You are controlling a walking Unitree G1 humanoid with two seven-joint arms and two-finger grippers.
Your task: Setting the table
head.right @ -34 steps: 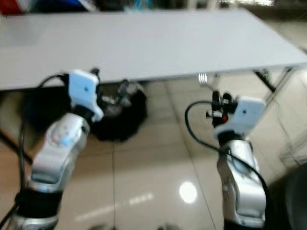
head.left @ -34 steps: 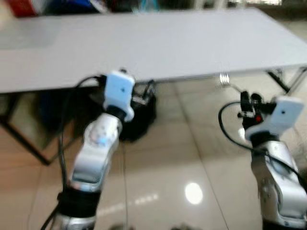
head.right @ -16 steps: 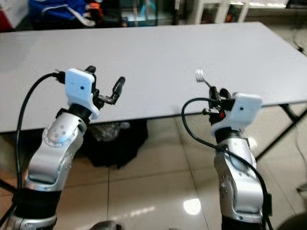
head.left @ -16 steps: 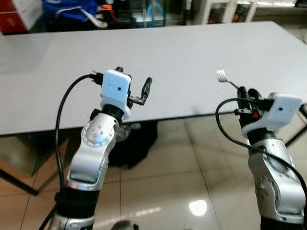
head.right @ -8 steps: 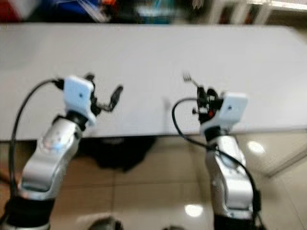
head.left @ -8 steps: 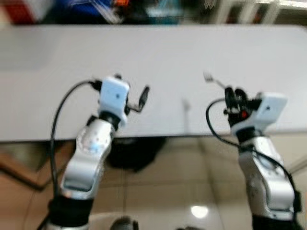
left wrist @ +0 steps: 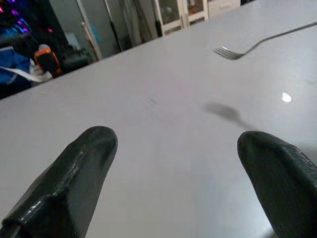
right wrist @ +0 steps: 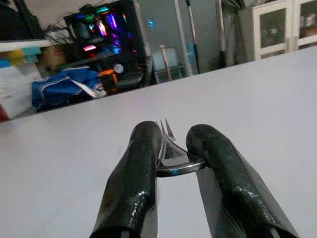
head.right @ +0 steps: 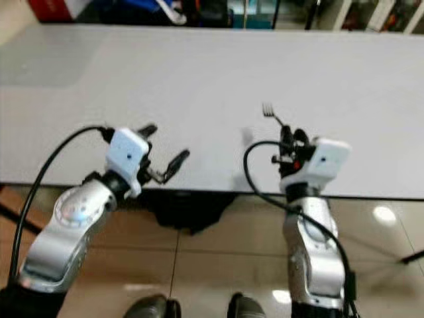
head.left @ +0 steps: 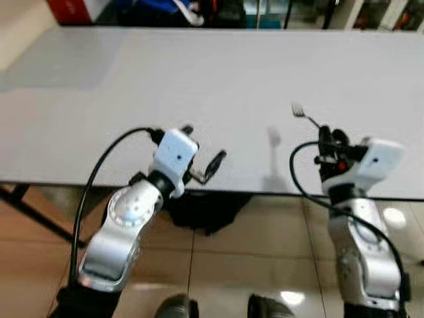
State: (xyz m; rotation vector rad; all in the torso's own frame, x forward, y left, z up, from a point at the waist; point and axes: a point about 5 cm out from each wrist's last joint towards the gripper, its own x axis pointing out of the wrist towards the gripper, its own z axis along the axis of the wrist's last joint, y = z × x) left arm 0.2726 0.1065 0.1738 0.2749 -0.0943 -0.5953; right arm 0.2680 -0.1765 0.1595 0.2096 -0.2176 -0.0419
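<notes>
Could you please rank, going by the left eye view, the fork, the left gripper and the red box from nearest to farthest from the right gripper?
1. The fork: clamped in the right gripper itself, tines pointing away over the table.
2. The left gripper: across on the robot's left, jaws open, at the table's near edge.
3. The red box: beyond the table's far left corner.

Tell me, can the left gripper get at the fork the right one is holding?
Probably yes: the left gripper is open over the table edge, and only bare tabletop lies between it and the fork, though the right gripper clamps its handle.
</notes>
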